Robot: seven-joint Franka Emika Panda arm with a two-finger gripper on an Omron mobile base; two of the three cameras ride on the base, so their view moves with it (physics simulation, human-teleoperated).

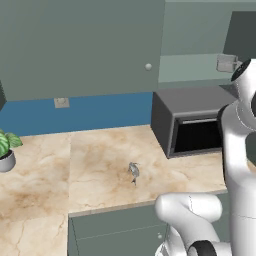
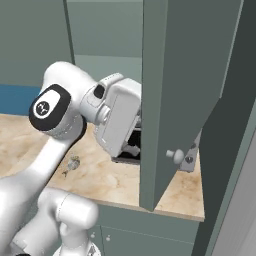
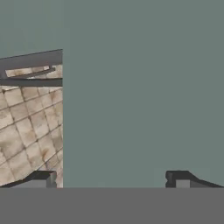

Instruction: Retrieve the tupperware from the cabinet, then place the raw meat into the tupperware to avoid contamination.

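Tupperware: one, on cabinet shelf, 2 o'clock.
Raw meat: one, counter centre.
Microwave: one.
Gripper: jaws spread wide, holding nothing.

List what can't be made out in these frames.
- tupperware: left base view, on the cabinet shelf, right part behind the arm; contents too small.
- raw meat: too small for detail; right base view, in full view beside the arm.
- microwave: right base view, mostly hidden by hand and open door.
- claw: hand view, open, facing the door.
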